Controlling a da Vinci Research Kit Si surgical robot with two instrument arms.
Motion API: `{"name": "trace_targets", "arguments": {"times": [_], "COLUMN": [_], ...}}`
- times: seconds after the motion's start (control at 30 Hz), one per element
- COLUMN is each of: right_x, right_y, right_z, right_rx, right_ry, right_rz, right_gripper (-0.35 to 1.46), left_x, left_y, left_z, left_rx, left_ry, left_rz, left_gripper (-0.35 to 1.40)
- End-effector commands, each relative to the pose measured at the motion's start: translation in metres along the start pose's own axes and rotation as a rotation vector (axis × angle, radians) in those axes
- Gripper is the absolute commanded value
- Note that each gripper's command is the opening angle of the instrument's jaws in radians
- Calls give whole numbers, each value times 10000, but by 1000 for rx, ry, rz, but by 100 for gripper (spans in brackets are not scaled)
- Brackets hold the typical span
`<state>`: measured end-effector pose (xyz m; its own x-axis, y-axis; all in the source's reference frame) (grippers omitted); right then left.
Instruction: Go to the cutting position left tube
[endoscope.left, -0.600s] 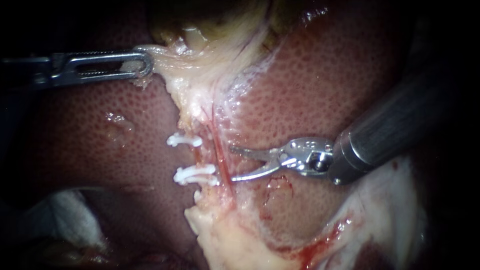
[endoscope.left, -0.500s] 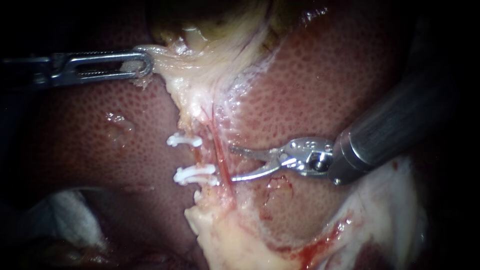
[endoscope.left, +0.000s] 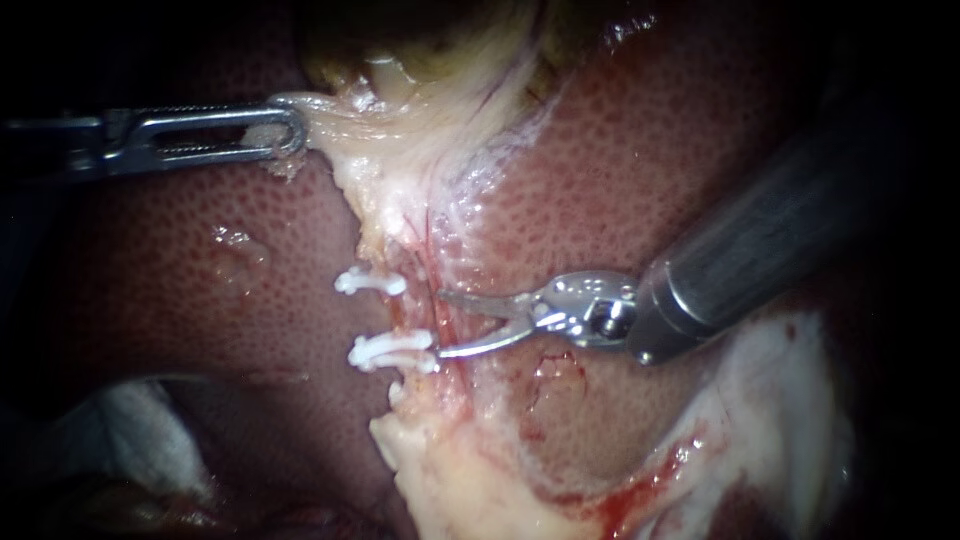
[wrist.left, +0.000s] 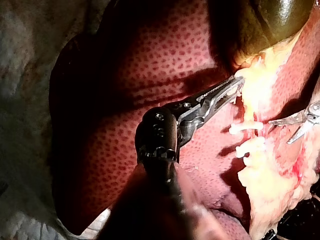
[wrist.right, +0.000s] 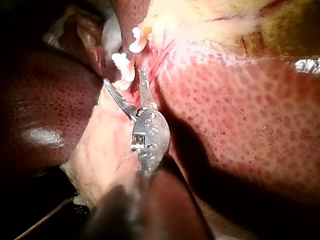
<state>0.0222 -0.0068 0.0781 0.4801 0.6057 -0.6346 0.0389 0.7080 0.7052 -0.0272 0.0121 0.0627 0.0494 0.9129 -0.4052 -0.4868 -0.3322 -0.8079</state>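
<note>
Endoscope view: left instrument (endoscope.left: 285, 130) in from the left, tool clamped on pale tissue (endoscope.left: 340, 125). Right instrument (endoscope.left: 440, 323) in from the right over the liver (endoscope.left: 620, 180), tool spread, a thin red strand (endoscope.left: 450, 325) crossing the gap. Tips just beside the left tube (endoscope.left: 400, 315), between upper clip (endoscope.left: 368, 283) and lower clip (endoscope.left: 388, 350).

Left wrist view: tool pinching the pale tissue (wrist.left: 250, 85) below the gallbladder (wrist.left: 280, 15).

Right wrist view: tool gaping, tips beside the clips.

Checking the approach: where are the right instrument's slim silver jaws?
In the endoscope view's centre, the right instrument's jaws stand open just right of two white clips.
</note>
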Motion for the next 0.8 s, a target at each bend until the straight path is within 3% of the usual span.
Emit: {"name": "trace_targets", "arguments": {"times": [0.03,0.4,0.8], "right_x": [0,-2,-2], "right_y": [1,16,13], "right_z": [4,31,47], "right_rx": [-4,-11,33], "right_ry": [-9,-48,-58], "right_rz": [-1,-2,-6], "right_gripper": [135,135,133], "left_x": [0,-6,-6], "left_y": [1,6,8], "left_z": [0,4,5], "left_rx": [-1,-11,-9], "left_ry": [0,-5,-4], "left_rz": [0,3,3], "left_gripper": [-35,-35,-35]}}
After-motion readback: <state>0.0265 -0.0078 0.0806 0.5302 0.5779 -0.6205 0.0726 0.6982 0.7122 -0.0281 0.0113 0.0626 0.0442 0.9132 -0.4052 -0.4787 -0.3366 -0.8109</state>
